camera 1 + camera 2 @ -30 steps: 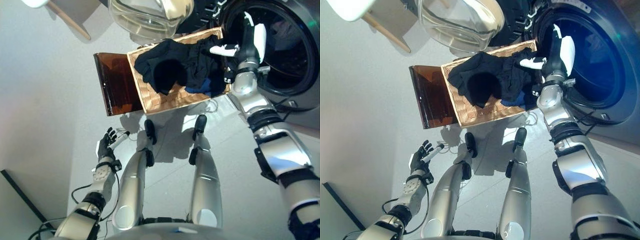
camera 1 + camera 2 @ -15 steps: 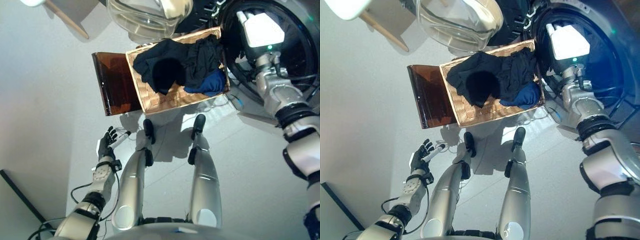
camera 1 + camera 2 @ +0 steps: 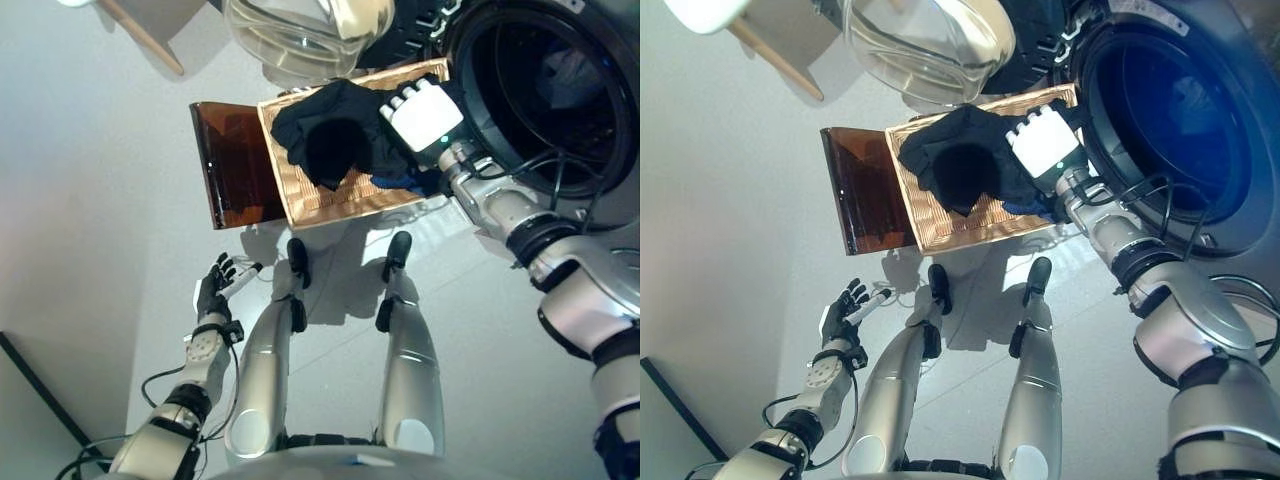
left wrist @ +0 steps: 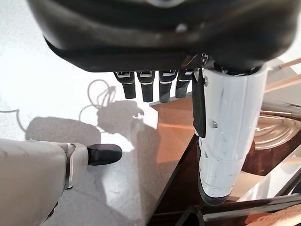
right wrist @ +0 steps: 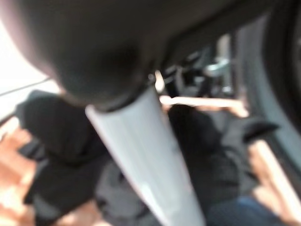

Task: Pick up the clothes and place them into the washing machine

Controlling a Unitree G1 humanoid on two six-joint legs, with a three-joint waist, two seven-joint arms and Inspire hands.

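Observation:
A heap of dark clothes [image 3: 335, 135] lies in a woven copper-coloured basket [image 3: 330, 200], with a blue garment [image 3: 400, 180] at the heap's right edge. My right hand [image 3: 420, 115] hovers over the right side of the heap, its white-covered back facing up. Its thumb [image 5: 141, 141] is straight and nothing is held. The washing machine drum [image 3: 560, 90] stands open just right of the basket. My left hand [image 3: 212, 290] hangs low at the left, open and empty, far from the clothes.
The machine's glass door [image 3: 300, 30] is swung open behind the basket. A brown translucent lid [image 3: 230, 170] lies against the basket's left side. A wooden chair leg [image 3: 140, 35] shows at the upper left. Grey floor spreads to the left.
My right hand has swung out of the drum opening and leftward, and is now over the clothes in the basket. The left hand has stayed still.

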